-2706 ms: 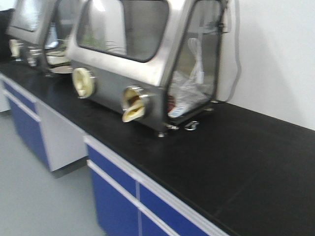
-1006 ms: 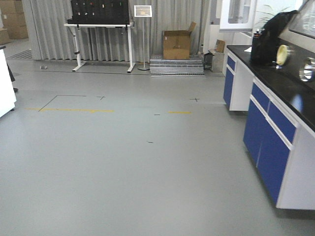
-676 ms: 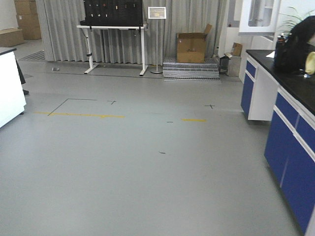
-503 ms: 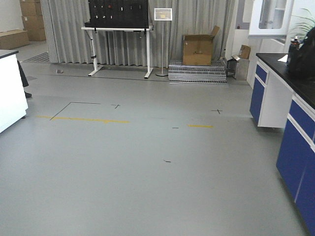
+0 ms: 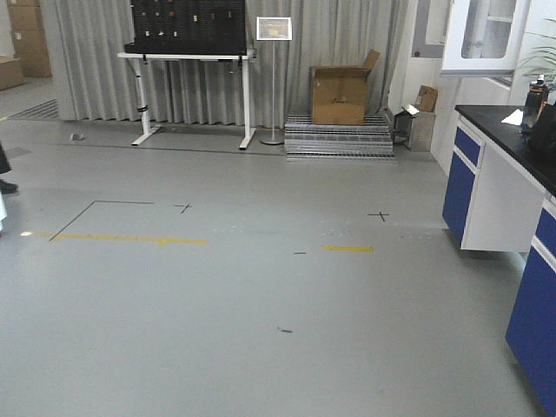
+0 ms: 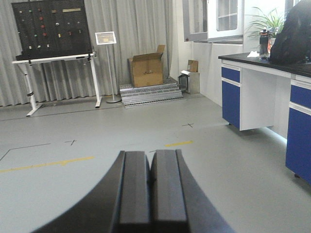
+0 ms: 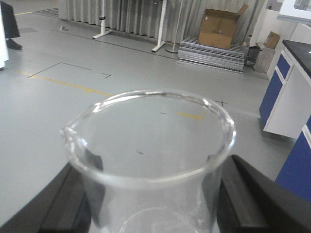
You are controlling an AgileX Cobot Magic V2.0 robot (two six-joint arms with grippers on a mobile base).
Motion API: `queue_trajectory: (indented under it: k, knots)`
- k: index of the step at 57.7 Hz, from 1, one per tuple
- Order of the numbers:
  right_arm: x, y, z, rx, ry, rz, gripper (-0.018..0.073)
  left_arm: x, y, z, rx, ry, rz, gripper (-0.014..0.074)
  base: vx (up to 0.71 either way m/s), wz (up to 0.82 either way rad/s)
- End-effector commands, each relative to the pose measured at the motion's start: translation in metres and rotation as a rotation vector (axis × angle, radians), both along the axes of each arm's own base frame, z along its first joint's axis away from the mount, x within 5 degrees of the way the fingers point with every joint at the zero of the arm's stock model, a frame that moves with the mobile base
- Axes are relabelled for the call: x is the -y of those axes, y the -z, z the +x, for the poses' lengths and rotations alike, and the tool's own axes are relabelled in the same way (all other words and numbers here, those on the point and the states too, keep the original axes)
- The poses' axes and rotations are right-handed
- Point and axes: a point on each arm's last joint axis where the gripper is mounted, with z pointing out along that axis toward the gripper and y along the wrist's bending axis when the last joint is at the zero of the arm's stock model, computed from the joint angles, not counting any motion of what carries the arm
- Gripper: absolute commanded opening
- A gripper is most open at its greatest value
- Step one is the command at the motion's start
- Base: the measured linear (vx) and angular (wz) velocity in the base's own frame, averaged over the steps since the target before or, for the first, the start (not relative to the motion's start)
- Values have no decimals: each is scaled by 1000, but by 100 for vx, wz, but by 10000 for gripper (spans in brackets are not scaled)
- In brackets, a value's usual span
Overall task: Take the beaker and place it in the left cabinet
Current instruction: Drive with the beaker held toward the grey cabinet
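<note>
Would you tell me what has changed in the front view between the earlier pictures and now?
The front camera swung from the steel glove boxes to the open floor, and the blue-fronted bench slid to the right edge. No grasp or release shows; the right gripper holds the beaker. The cardboard box stays by the curtain.

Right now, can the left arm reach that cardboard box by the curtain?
Probably not: the cardboard box sits far across open floor, well beyond the shut left gripper.
</note>
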Motion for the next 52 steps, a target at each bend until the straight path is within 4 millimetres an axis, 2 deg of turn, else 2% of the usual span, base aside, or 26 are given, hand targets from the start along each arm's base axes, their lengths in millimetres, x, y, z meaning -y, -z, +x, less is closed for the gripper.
queue_trajectory:
  k: [1, 52]
  knots:
    - [-3, -14, 1, 72, -33, -11, -3, 0, -3, -1, 80, 1, -33, 1, 64, -18]
    - [-3, -14, 1, 72, -33, -11, -3, 0, -3, -1, 80, 1, -33, 1, 65, -6]
